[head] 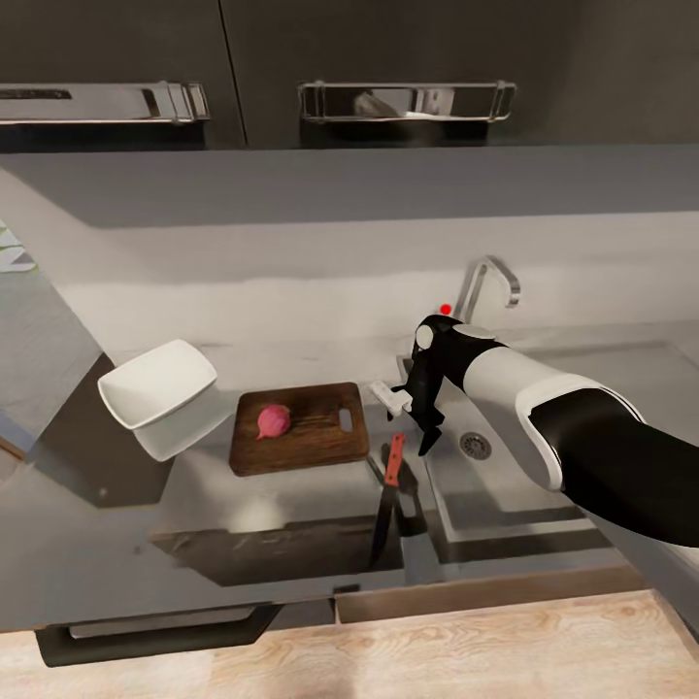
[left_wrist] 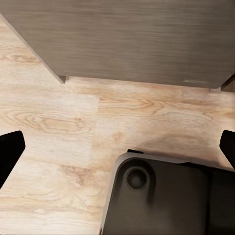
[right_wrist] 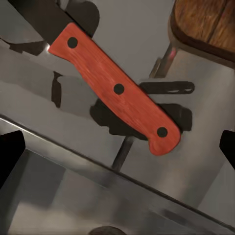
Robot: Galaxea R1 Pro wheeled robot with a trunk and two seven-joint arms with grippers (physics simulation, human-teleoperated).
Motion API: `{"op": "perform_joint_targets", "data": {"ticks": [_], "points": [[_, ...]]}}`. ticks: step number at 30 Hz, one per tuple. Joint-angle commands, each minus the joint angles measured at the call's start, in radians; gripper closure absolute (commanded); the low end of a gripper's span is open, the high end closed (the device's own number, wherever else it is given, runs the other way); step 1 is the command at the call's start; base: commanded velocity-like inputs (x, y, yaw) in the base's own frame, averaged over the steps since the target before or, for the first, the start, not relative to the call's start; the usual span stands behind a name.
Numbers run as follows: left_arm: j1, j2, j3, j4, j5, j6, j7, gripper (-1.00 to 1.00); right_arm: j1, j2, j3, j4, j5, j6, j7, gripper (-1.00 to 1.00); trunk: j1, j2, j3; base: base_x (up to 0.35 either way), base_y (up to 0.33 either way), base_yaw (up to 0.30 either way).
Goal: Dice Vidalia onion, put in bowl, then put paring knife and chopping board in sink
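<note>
The pinkish Vidalia onion [head: 274, 419] lies whole on the left part of the dark brown chopping board [head: 320, 432]. Left of the board stands the white bowl [head: 155, 391] on the glossy countertop [head: 116, 524]. The paring knife [head: 391, 473] lies on the countertop between the board and the sink [head: 544, 466], blade pointing toward the front edge. My right gripper [head: 419, 427] hangs open just above the knife's red handle [right_wrist: 117, 90], fingers apart with nothing between them; a corner of the chopping board [right_wrist: 205, 22] shows beside it. My left gripper [left_wrist: 117, 147] is open over the floor.
An angular chrome faucet [head: 490, 282] with a red knob [head: 446, 309] stands behind the sink, just behind my right wrist. The drain [head: 475, 445] is right of the gripper. Upper cabinets with bar handles [head: 406, 100] hang overhead. Wooden floor [left_wrist: 73, 122] and my dark base [left_wrist: 161, 196] lie below.
</note>
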Motion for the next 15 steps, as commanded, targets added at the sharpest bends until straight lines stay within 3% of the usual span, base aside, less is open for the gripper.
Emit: {"op": "perform_joint_targets", "data": {"ticks": [1,8,15], "points": [[0.000,0.001,-0.008,-0.002,0.006,-0.002,0.006,-1.00,-0.001,0.000,-0.001,0.000,0.003,-0.006,0.001,-1.00,0.001,-0.002,-0.003,0.036,-0.032,0.000],[0.000,0.002,-0.008,-0.002,0.006,-0.002,0.006,-1.00,-0.001,0.000,-0.001,0.000,0.004,-0.006,0.001,-1.00,0.001,-0.002,-0.014,0.020,-0.008,0.000],[0.000,0.002,-0.007,-0.001,0.006,-0.001,0.006,-1.00,-0.001,0.001,-0.001,-0.001,0.004,-0.006,0.001,-1.00,0.001,-0.002,-0.025,0.120,0.000,0.000]]}}
